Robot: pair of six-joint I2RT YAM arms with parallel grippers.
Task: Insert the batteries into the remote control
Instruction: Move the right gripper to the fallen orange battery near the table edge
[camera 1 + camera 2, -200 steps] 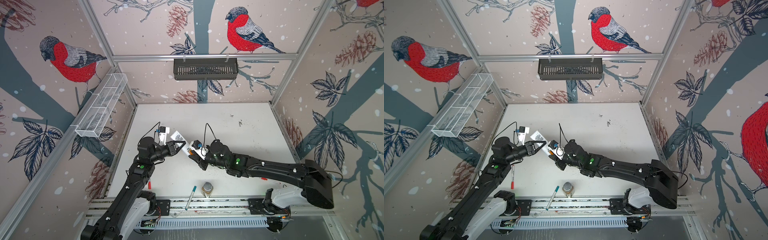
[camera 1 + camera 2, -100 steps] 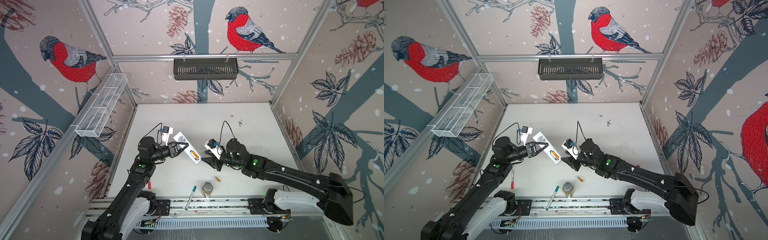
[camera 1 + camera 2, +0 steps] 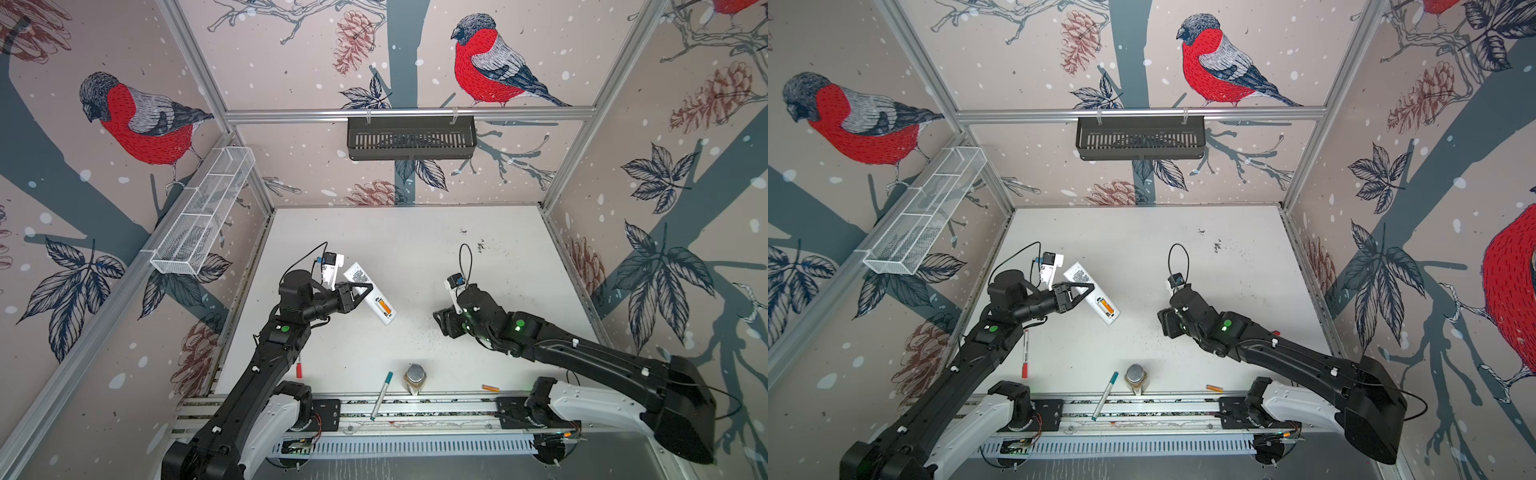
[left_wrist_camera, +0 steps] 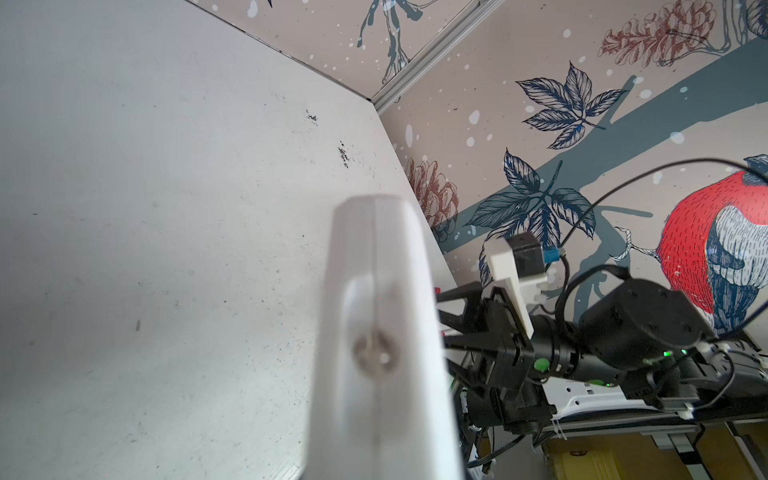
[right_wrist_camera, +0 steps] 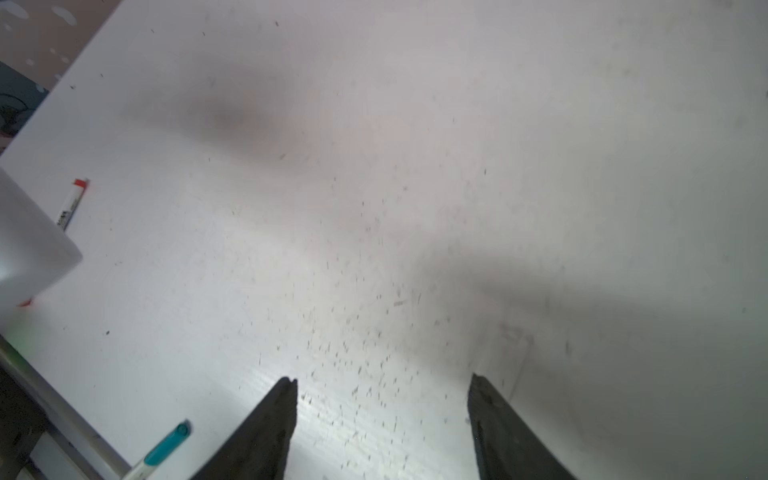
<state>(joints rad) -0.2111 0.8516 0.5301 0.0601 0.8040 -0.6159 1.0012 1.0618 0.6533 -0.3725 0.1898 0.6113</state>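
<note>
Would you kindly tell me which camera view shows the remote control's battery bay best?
A top view: the remote control, held by the left gripper, shows its open bay with one orange battery. The left wrist view shows only its blurred edge; the right wrist view, perhaps a blurred white corner.

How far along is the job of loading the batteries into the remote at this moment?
Done: the first battery sits in the open bay of the remote control. In hand: the left gripper is shut on the remote control, bay facing up; the right gripper is open and empty. Left: the second battery lies on the table near its front edge, not yet inserted.
</note>
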